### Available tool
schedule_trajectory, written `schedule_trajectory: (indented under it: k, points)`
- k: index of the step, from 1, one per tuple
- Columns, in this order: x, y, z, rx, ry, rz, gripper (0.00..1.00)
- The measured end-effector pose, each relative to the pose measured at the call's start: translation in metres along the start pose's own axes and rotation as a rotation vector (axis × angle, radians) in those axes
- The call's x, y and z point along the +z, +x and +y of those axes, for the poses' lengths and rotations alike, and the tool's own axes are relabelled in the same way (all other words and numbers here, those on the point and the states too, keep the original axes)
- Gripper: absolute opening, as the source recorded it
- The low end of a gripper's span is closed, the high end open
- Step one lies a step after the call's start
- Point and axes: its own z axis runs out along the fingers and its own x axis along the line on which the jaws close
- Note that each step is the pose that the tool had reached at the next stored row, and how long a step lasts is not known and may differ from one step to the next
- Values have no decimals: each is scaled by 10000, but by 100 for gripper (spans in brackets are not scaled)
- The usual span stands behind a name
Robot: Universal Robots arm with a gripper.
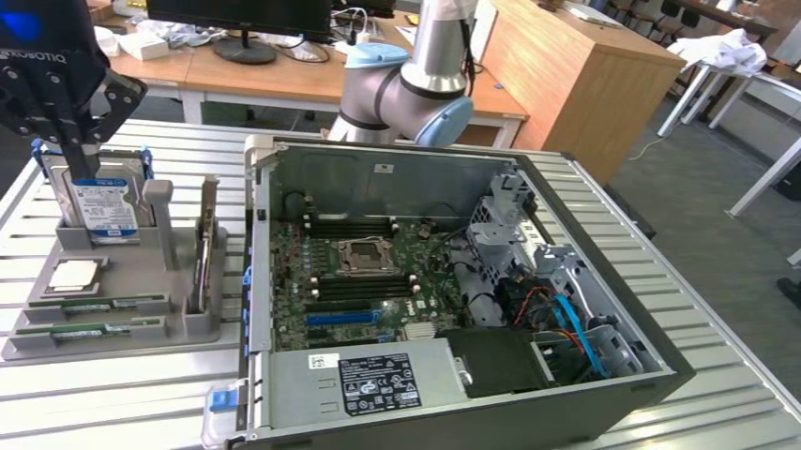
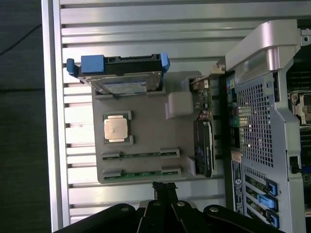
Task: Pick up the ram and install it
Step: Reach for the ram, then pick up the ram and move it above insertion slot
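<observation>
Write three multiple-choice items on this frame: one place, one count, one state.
1. In the exterior view, on which side of the open black computer case does the grey plastic holder tray stand?
A) the exterior view's left
B) the exterior view's right
C) inside the case

2. How many thin green ram sticks lie flat in the holder tray?
A) one
B) two
C) four

3. What state is the black gripper in?
A) shut and empty
B) shut on a ram stick
C) wide open

Answers:
1 A: the holder tray stands apart from the computer case, towards the exterior view's left.
2 B: a second stick lies in the slot parallel to the first.
3 A: the gripper's fingers meet with nothing between them, and both ram sticks sit in the holder tray.
</observation>
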Motion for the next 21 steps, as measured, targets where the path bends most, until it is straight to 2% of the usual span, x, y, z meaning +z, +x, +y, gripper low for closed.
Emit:
schedule_trajectory:
  k: [11, 21]
  points:
    - [-5, -9, -121, 0, 0, 0, 10]
    - [-5, -9, -122, 0, -1, -1, 10]
